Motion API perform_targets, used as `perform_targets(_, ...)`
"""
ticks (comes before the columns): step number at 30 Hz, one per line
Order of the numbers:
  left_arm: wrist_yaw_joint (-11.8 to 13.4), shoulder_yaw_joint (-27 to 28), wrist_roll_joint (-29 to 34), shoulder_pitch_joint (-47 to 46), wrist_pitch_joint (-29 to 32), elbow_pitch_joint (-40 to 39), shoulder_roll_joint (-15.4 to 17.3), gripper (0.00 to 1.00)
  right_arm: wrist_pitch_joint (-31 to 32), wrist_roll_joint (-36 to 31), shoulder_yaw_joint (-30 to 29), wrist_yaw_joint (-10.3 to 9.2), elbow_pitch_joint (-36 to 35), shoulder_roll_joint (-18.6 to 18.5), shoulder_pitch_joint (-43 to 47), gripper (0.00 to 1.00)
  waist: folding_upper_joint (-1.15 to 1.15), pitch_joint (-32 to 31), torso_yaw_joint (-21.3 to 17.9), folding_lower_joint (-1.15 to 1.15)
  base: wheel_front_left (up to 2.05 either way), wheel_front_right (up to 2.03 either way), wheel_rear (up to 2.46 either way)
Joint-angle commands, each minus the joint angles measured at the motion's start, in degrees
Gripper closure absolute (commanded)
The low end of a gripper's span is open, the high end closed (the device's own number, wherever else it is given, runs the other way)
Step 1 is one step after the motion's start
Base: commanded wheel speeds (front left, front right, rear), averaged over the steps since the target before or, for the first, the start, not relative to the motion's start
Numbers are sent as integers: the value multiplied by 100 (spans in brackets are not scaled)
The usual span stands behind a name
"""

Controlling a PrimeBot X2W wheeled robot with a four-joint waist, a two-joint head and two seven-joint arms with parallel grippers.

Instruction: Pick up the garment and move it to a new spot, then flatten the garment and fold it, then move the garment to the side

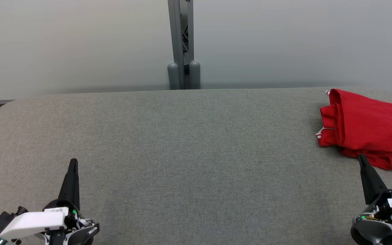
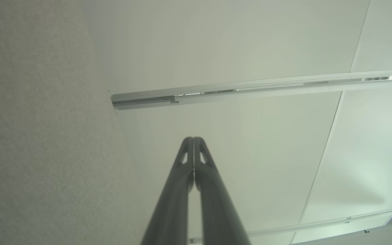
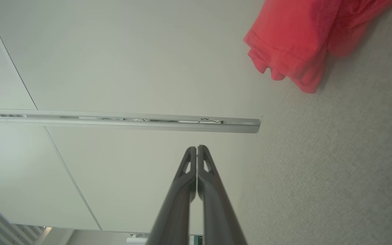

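Your left gripper (image 1: 74, 161) is at the lower left over the grey fabric tabletop (image 1: 196, 143), its fingers pressed together and holding nothing. Your right gripper (image 1: 362, 157) is also closed tight and empty, its body cut off at the frame corner. Just beyond its tip, the loosely folded red garment (image 1: 369, 132) lies at the table's far right. The head view's edge cuts part of it off.

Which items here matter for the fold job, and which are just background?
Job:
- red garment, far right of the table
- left tool, shut
- right tool, shut

Background:
- grey table
- grey post
- pale wall
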Motion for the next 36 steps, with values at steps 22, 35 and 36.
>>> perform_targets(22,-29,27,-10,-77,8,-11,30,100,47,-56,-44,0,4,1,-37,100,0,0,0,0,0,0,0)
perform_targets(35,-29,28,-10,-77,8,-11,30,100,61,-70,-57,0,6,13,-39,100,0,0,0,0,0,0,0)
perform_targets(36,-29,28,-10,-77,8,-11,30,100,60,-71,-59,0,6,14,-39,100,0,0,0,0,0,0,0)
